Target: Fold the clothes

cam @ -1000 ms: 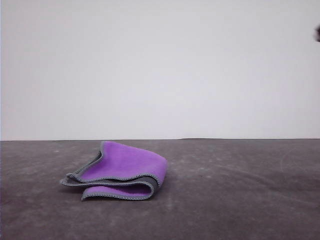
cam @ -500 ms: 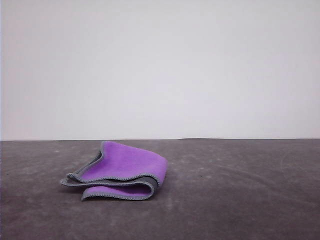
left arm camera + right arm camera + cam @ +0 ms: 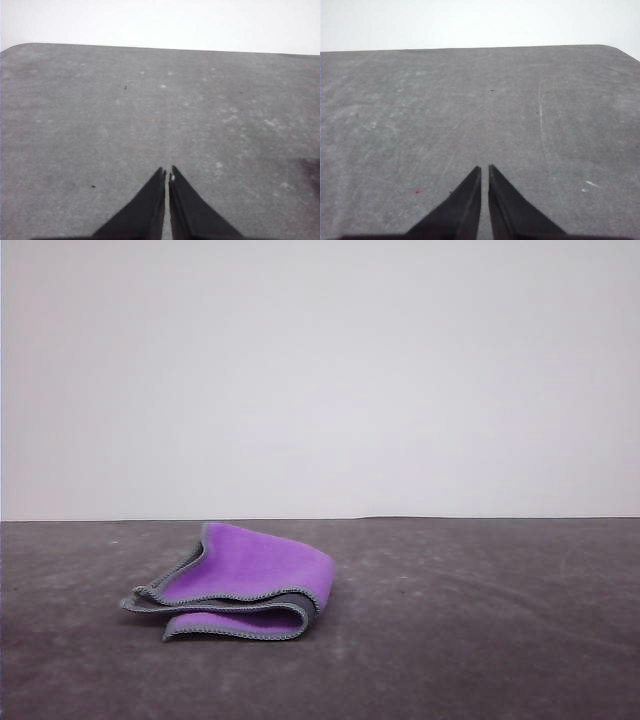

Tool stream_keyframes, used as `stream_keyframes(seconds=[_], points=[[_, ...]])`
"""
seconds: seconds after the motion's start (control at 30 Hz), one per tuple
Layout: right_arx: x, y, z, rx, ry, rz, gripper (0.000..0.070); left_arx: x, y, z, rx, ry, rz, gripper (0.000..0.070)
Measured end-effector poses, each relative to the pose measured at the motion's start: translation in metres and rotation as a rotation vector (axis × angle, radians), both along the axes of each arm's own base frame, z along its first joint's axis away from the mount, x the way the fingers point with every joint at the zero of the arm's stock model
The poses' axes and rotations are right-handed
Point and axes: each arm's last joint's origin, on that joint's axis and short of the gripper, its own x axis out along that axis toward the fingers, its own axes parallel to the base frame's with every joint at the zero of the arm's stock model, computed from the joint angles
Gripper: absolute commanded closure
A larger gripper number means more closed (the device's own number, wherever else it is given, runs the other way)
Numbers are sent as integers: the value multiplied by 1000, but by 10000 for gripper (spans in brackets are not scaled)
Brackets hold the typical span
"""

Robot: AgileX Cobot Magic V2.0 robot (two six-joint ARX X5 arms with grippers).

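Already the cloth (image 3: 232, 583) lies folded over on the table (image 3: 480, 620), purple outward, well apart from both jaw pairs. Left gripper (image 3: 167, 174) and right gripper (image 3: 484, 170) hang closed and empty over bare tabletop, presumably parked clear because the fold looks done.

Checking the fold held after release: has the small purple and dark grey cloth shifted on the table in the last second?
No. The small purple and dark grey cloth lies folded in the same spot on the grey table.

dark grey table (image 3: 480, 640); folded purple-grey cloth (image 3: 240, 580) on it, seemingly scuffed.
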Motion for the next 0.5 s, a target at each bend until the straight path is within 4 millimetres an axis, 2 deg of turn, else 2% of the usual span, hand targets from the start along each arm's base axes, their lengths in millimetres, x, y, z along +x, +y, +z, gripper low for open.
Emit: stream_keyframes(seconds=[0.5], points=[[0,0,0,0,-3,-1,676,0,0,0,0,0,0,700]])
